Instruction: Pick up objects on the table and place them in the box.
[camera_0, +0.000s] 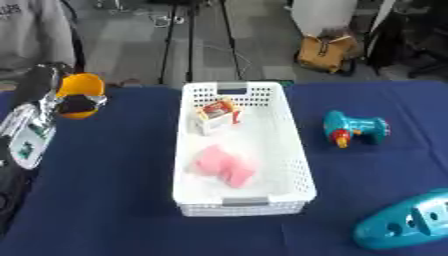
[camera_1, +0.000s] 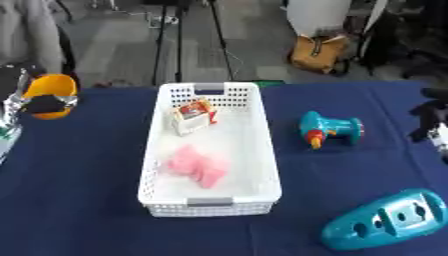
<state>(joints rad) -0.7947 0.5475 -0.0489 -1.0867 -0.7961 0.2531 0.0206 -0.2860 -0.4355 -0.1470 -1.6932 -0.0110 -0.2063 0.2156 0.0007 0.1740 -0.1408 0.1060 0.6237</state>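
White plastic forms the box (camera_0: 293, 150), a perforated basket standing in the middle of the desk (camera_0: 114, 200), which is covered in dark blue cloth. Inside the box we see a pink item (camera_0: 225, 166) toward the near end and a small red-and-white carton (camera_0: 217, 115) toward the far end, tilted.

On the desk to the right of the box lies a teal toy drill (camera_0: 354, 128) with an orange tip, apart from the box wall. At the near right corner lies a larger teal shell (camera_1: 385, 220) with round holes.

At the far left, we see the left robot hand (camera_0: 77, 104) grasping an orange object (camera_0: 80, 86), raised by the desk's far left edge.

The right robot hand (camera_1: 430, 125) shows only at the right edge of the right eye view; we cannot tell how its fingers stand.
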